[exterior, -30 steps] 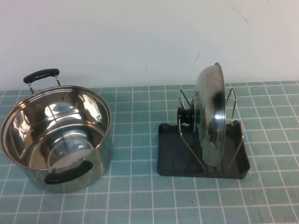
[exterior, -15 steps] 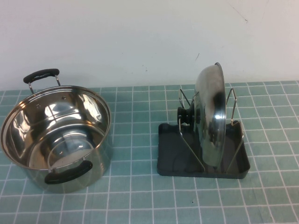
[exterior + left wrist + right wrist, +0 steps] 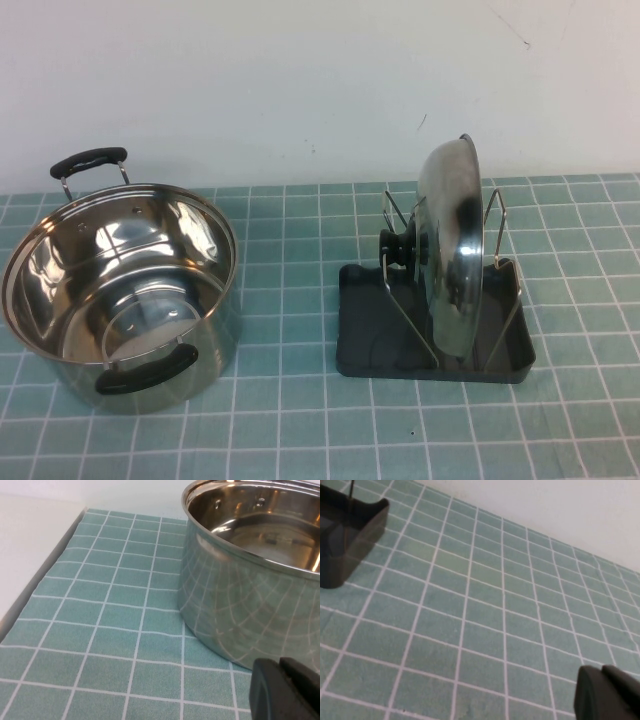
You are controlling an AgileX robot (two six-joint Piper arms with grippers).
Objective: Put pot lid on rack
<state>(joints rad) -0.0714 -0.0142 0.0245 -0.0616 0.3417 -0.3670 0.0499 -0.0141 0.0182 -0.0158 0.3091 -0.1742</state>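
The shiny steel pot lid stands on edge between the wire loops of the dark grey rack at the right of the table, its black knob facing left. No gripper touches it. Neither arm shows in the high view. My left gripper is shut and empty, low beside the pot's wall. My right gripper is shut and empty over bare mat, with a corner of the rack at the edge of its view.
A deep steel pot with two black handles stands open at the left and fills much of the left wrist view. A teal tiled mat covers the table. A white wall runs behind.
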